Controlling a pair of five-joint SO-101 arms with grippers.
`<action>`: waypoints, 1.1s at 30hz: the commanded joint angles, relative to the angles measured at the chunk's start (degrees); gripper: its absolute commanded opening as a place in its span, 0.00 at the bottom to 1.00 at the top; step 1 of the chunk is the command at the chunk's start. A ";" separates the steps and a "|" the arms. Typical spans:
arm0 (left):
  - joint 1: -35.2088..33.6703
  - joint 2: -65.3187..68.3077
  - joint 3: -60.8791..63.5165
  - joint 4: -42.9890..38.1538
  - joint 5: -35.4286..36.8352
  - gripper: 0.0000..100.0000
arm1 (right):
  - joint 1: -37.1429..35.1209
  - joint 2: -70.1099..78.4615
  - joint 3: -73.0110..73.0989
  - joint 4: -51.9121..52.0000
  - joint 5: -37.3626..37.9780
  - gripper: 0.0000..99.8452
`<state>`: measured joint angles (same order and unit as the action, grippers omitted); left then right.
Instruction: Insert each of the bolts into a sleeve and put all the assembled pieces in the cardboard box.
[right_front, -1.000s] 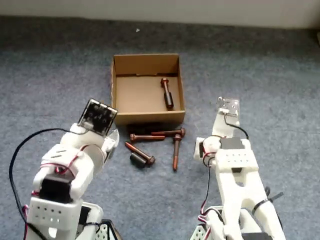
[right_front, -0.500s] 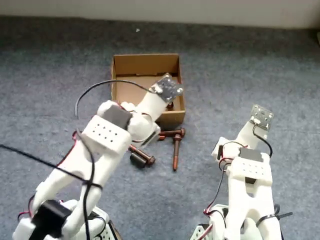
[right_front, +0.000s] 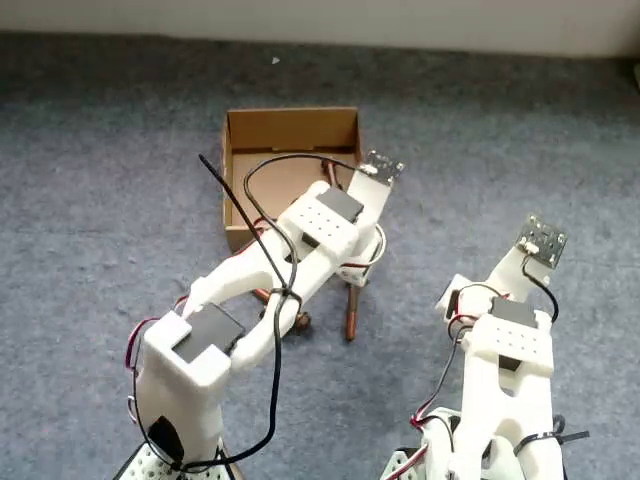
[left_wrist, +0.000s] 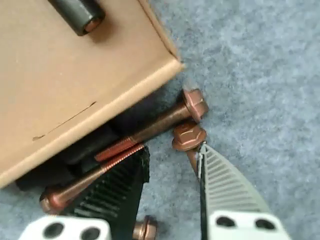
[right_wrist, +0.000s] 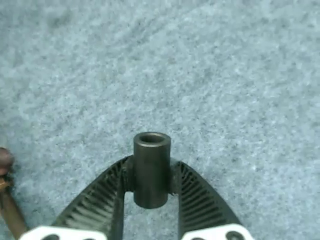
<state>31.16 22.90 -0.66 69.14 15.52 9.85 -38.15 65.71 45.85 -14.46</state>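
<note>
My left gripper (left_wrist: 172, 160) stands open just above the carpet by the near right corner of the cardboard box (left_wrist: 75, 85). Two copper bolts lie right ahead of it: one long bolt (left_wrist: 165, 117) runs along the box wall, and another bolt's hex head (left_wrist: 189, 136) touches the white finger. A further threaded bolt (left_wrist: 90, 177) passes under the black finger. Inside the box lies a bolt in a black sleeve (left_wrist: 77, 12). My right gripper (right_wrist: 151, 172) is shut on a black sleeve (right_wrist: 151, 160), held upright over bare carpet, right of the bolts.
From above, the left arm (right_front: 320, 225) stretches across the bolt pile and covers much of the box (right_front: 290, 120). Two bolts lie partly uncovered beside it. The right arm (right_front: 505, 340) stands to the right. Grey carpet (right_front: 520, 130) lies all around.
The left arm has swung from the near left forward and to the right, over the bolts, to the box's near right corner. The right arm has shifted right with its sleeve.
</note>
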 joint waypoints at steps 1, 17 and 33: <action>0.92 4.35 -5.49 0.18 1.58 0.18 | 0.66 -1.63 -0.40 -0.92 -0.53 0.01; 5.67 9.71 -8.57 3.43 1.05 0.00 | 0.66 -1.63 -0.40 -0.92 -0.53 0.01; 3.12 -22.64 1.36 8.44 -8.26 0.01 | 0.57 -1.80 -1.80 -0.57 -0.09 0.01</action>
<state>36.53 12.18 -2.42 77.05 10.51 10.90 -38.15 65.71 45.85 -14.46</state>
